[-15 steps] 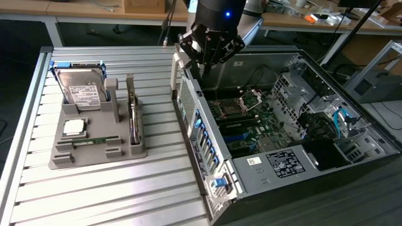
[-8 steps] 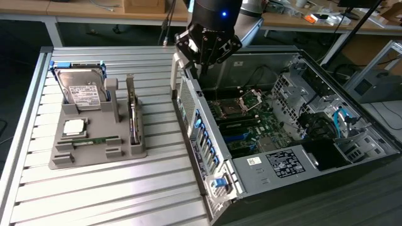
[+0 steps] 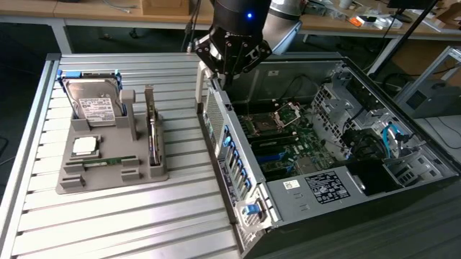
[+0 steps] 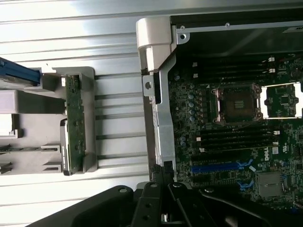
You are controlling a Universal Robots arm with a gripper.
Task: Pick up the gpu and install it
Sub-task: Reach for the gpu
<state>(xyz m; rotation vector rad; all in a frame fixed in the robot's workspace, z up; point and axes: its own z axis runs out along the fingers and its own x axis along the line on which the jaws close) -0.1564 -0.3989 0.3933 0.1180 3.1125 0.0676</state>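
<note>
The gpu stands on its long edge in a slot at the side of the grey holder nearest the computer, its silvery bracket end up. It also appears edge-on as a thin green-dark card in the wrist view. My gripper hangs above the rear top corner of the open computer case, to the exterior view's right of the gpu and well apart from it. Its fingers are shut together with nothing between them. Inside the case the motherboard lies exposed, with a blue expansion slot.
The grey holder also carries a silver hard drive with a white label, a square processor and a green memory stick. Everything sits on a ribbed metal table. Desks with clutter stand behind.
</note>
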